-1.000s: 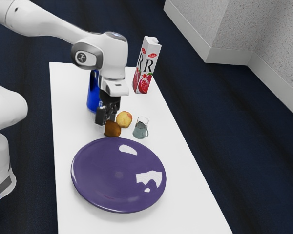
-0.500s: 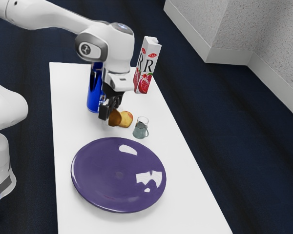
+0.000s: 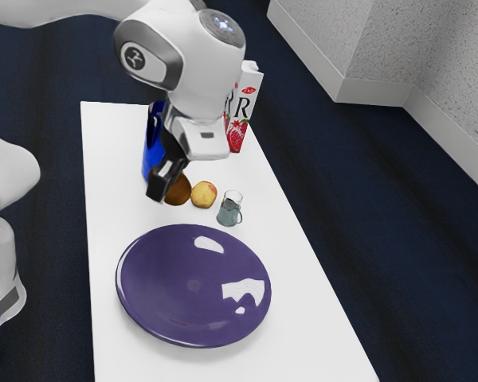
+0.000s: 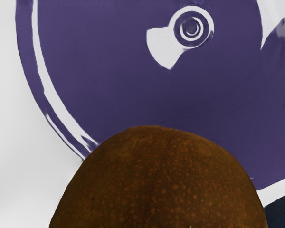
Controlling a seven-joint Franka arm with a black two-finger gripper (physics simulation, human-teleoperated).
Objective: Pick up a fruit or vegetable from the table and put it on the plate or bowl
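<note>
Between the gripper's (image 3: 171, 188) fingers, the brown fruit (image 4: 156, 185) shows speckles from the wrist.

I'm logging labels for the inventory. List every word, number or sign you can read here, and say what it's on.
"R": large dark letter on the juice carton, partly hidden by the arm.
Too small to read: the small red label at the carton's top.
A sign without letters: the round emblem on the arm's joint.
No text visible: blue can, purple plate, brown fruit.

Bright, even light covers the white surface (image 3: 111, 183), with only faint shadows. White glare patches sit on the glossy purple plate (image 3: 159, 278); the brown fruit (image 4: 156, 180) looks matte, the floor (image 3: 382, 199) dark.
</note>
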